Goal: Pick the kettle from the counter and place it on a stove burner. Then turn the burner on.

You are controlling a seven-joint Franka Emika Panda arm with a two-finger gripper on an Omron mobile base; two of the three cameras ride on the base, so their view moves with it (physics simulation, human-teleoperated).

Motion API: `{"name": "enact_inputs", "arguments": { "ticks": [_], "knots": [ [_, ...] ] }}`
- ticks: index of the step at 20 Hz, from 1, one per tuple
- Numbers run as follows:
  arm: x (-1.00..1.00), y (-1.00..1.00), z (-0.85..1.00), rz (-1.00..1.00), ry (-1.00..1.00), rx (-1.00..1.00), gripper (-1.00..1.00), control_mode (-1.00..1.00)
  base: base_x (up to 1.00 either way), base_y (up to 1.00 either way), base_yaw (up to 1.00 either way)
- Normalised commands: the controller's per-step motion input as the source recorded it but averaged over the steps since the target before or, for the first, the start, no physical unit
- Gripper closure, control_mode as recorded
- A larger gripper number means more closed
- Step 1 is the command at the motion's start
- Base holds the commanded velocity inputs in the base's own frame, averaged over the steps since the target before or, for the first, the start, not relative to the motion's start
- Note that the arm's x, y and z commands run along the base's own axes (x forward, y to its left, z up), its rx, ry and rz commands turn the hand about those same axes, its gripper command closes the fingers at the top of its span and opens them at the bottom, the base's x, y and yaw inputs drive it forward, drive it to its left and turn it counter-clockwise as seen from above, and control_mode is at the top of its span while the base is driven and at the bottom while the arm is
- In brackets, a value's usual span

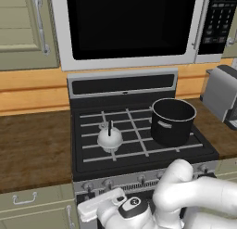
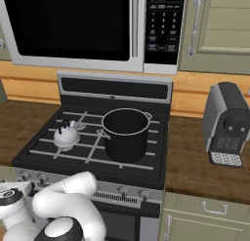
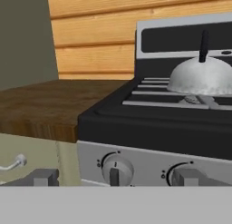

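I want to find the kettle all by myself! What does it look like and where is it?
Find the black stovetop under the big microwave. On its grate bars, left of the tall black pot, sits the kettle. It is a small silver-white dome with a thin black handle, far smaller than the pot.

White-silver kettle point(image 1: 109, 138) with a black handle sits on pale grate bars over the black stovetop point(image 1: 139, 151). The pot point(image 1: 172, 121) is black. The counter point(image 1: 34, 147) is dark brown wood-grain; the knobs point(image 3: 116, 169) ahead of the claw are silver-grey.
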Motion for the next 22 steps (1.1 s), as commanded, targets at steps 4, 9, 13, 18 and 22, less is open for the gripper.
{"name": "enact_inputs", "arguments": {
  "ticks": [4, 9, 13, 18, 22],
  "knots": [
    [0.18, -0.13, -0.07, 0.0, 0.0, 0.01, -1.0, -1.0, 0.0, 0.0, 0.0],
    [0.34, -0.11, 0.0, 0.0, 0.03, 0.05, -1.0, -1.0, 0.0, 0.0, 0.0],
    [0.32, -0.06, -0.02, 0.0, 0.02, 0.03, -1.0, -1.0, 0.0, 0.0, 0.0],
    [0.08, -0.12, -0.25, 0.0, 0.0, 0.01, -1.0, -1.0, 0.0, 0.0, 0.0],
    [0.0, -0.13, -0.42, 0.0, 0.0, 0.02, -1.0, -1.0, 0.0, 0.0, 0.0]
  ]
}}
